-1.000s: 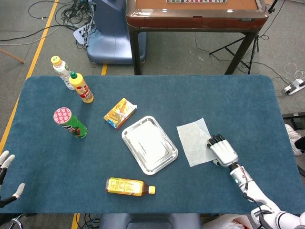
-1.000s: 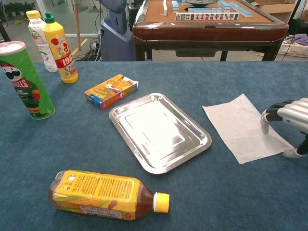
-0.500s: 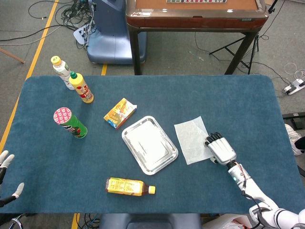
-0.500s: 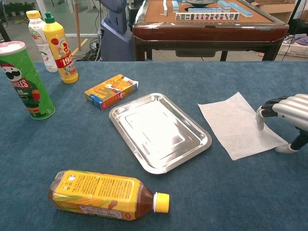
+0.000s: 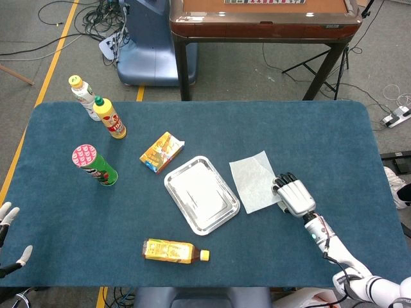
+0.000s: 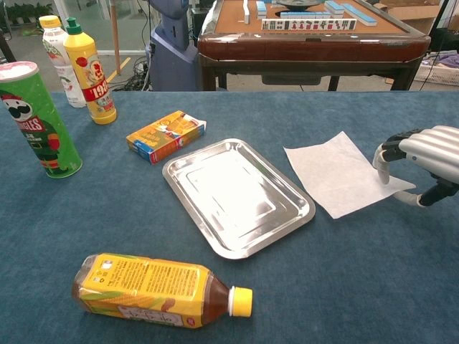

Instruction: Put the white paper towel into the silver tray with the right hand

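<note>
1. While my right hand [image 6: 419, 154] closed its curled fingertips [image 6: 384, 170] on the near right edge of the white paper towel [image 6: 341, 174], the sheet lay flat on the table, just beside the silver tray [image 6: 237, 195] and not yet in it.
2. I judged this a grasping step: I pinched the towel's corner between thumb and fingers.
3. Next called for moving it leftward over the tray's rim.
4. My left hand [image 5: 8, 221] lay open at the table's edge.

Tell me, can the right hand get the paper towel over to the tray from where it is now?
Probably yes. The right hand already has fingertips on the paper towel's near edge, and the tray lies just beside it, with only bare cloth between them.
</note>
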{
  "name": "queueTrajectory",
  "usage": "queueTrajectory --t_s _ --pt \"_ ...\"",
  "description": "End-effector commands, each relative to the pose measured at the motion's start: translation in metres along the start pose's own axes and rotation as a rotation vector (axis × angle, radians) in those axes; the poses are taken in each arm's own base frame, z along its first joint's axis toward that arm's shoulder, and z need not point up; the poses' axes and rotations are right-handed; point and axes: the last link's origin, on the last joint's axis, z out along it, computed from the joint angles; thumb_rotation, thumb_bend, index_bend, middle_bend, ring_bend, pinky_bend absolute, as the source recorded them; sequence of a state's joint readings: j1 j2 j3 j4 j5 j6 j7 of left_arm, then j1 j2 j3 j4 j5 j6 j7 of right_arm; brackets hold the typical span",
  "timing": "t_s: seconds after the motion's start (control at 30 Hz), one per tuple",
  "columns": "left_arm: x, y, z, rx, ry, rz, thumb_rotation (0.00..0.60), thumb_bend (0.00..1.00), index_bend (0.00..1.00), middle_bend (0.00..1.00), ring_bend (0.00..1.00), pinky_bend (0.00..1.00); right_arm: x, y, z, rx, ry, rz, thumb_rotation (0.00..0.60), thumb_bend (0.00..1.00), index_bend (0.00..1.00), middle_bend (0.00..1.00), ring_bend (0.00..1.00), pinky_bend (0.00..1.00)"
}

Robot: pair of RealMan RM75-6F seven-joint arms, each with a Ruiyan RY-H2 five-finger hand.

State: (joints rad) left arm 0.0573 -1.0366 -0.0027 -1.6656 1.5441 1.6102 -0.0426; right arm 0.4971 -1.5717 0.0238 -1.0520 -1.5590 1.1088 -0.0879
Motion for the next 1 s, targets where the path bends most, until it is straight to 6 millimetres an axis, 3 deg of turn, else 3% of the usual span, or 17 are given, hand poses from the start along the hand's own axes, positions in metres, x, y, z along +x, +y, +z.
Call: queueTrajectory --t_s 0.03,0.43,0.73,0.87,1.0 --pt "0.000 0.000 0.000 0.000 0.001 0.000 0.600 0.27 0.00 0.00 0.00 0.00 0.003 0.000 0.002 -0.004 0.015 0.007 0.600 0.39 0.53 0.32 0.18 0.21" --pt "-0.001 0.001 0.002 -0.004 -0.003 0.000 0.600 0.27 0.00 0.00 0.00 0.00 0.019 0.005 0.013 -0.025 0.072 0.042 0.600 0.51 0.60 0.35 0.18 0.21" --pt "0.002 0.004 0.002 -0.012 0.006 0.003 0.600 0.27 0.00 0.00 0.00 0.00 0.076 -0.010 0.029 0.001 0.276 0.168 0.600 0.52 0.60 0.36 0.18 0.21" --pt "0.004 0.005 0.001 -0.014 0.009 0.004 0.600 0.27 0.00 0.00 0.00 0.00 0.109 -0.029 0.034 0.055 0.380 0.201 0.600 0.52 0.60 0.36 0.18 0.21" --pt "0.004 0.006 0.000 -0.018 0.010 0.002 0.600 0.27 0.00 0.00 0.00 0.00 0.124 -0.055 0.038 0.136 0.413 0.214 0.600 0.52 0.60 0.36 0.18 0.22"
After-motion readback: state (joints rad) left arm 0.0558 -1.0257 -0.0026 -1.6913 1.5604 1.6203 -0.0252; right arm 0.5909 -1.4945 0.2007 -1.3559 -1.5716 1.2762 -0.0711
